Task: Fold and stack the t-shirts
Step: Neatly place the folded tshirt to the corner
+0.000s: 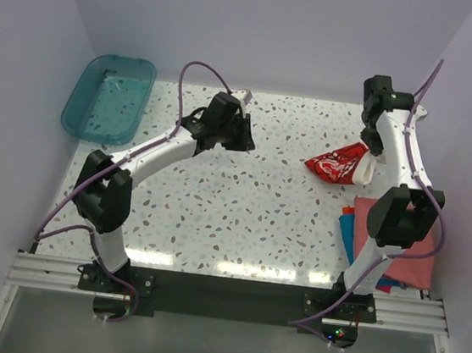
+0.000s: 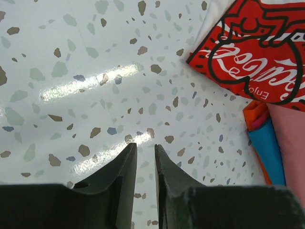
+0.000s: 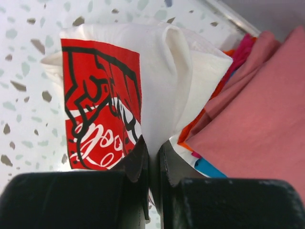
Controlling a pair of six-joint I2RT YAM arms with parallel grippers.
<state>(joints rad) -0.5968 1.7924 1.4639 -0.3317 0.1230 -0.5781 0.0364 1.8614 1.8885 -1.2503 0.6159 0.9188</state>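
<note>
**Fold in progress:** The right gripper (image 3: 151, 143) was clenched on a fold of the cream-white t-shirt (image 3: 162, 71). Its two black fingers were pressed together on the pale cloth, just beyond the far edge of the salmon-red t-shirt (image 3: 259, 114).

The cream-white garment was bunched and doubled over itself. A red panel with black outlines and white script showed on the side turned away from the salmon-red t-shirt. Its plain white side reached that shirt's edge, though the wrist view did not settle whether the two cloths touched.

Seen from above, the salmon-red t-shirt lay flat and folded on top of a stack, partly hidden by the right arm. The blue t-shirt (image 1: 347, 227) stuck out from beneath it on its left side. Thin orange and magenta cloth edges (image 2: 255, 112) showed between the layers.

The left gripper (image 2: 145, 145) hung well to the left of the salmon-red t-shirt, above bare speckled table (image 1: 240, 211). Its fingers were parted by a narrow gap, with nothing between them.

The teal tub (image 1: 108, 102) sat farthest from the salmon-red t-shirt, beyond it and away to its left, against the back wall.
</note>
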